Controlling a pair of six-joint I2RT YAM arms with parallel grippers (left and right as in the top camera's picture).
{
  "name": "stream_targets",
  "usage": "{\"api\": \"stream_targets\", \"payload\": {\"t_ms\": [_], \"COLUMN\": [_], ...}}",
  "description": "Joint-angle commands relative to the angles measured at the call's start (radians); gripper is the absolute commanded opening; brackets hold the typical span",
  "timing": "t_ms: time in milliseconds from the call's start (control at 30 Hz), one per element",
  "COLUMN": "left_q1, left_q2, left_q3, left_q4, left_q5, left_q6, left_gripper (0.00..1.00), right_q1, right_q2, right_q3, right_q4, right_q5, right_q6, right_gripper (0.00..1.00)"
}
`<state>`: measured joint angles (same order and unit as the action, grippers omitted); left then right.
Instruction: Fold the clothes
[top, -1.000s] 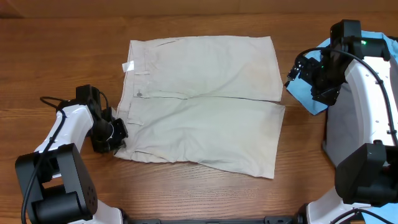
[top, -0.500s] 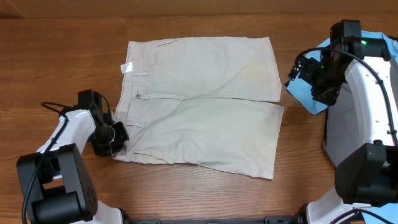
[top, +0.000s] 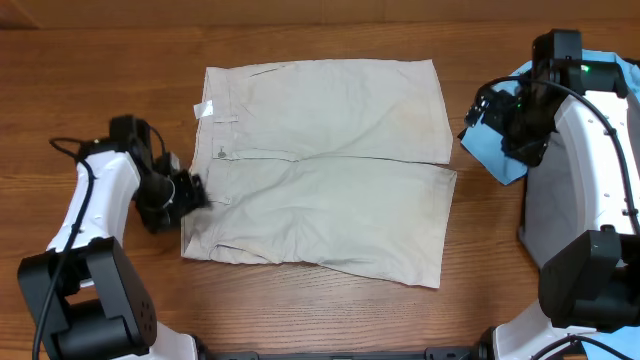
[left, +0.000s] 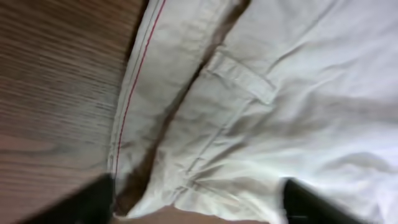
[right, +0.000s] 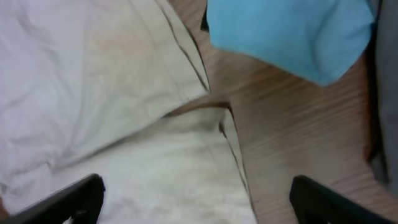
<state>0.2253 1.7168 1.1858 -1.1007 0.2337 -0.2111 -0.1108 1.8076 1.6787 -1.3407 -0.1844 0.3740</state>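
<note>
Shorts (top: 320, 165) lie spread flat mid-counter (top: 100, 80), waistband toward the left edge, leg hems toward the right. The left hand (top: 188, 195) sits at the waistband, fingers wide apart, gripping nothing. The right hand (top: 485, 115) hangs near the right edge, above the hems and a blue shirt (top: 485, 152), spread wide and empty too.

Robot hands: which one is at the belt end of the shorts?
The left gripper, open at the belt end of the shorts. The right gripper is at the opposite end, by the leg openings and the blue cloth.
</note>
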Motion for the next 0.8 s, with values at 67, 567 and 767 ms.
{"api": "stream_targets", "payload": {"t_ms": [67,567,767], "left_q1": [0.008,-0.272,-0.304], "left_q2": [-0.021,-0.040,-0.039], "left_q3": [0.099,-0.002,-0.081], "left_q4": [-0.065,0.106,0.181], "left_q5": [0.040,0.121,0.063], "left_q6": [0.010,-0.018,-0.066], "left_gripper": [1.00,0.19,0.15], "right_q1": [-0.002,0.163,0.212], "right_q2": [-0.012,-0.090,-0.090], "right_q3": [0.023,-0.451,-0.658], "right_q4": [-0.117,0.100,0.290], "right_q5": [-0.034,-0.121,-0.150], "right_q6": [-0.062,-0.066,-0.020], "right_gripper": [0.27,0.04,0.04]}}
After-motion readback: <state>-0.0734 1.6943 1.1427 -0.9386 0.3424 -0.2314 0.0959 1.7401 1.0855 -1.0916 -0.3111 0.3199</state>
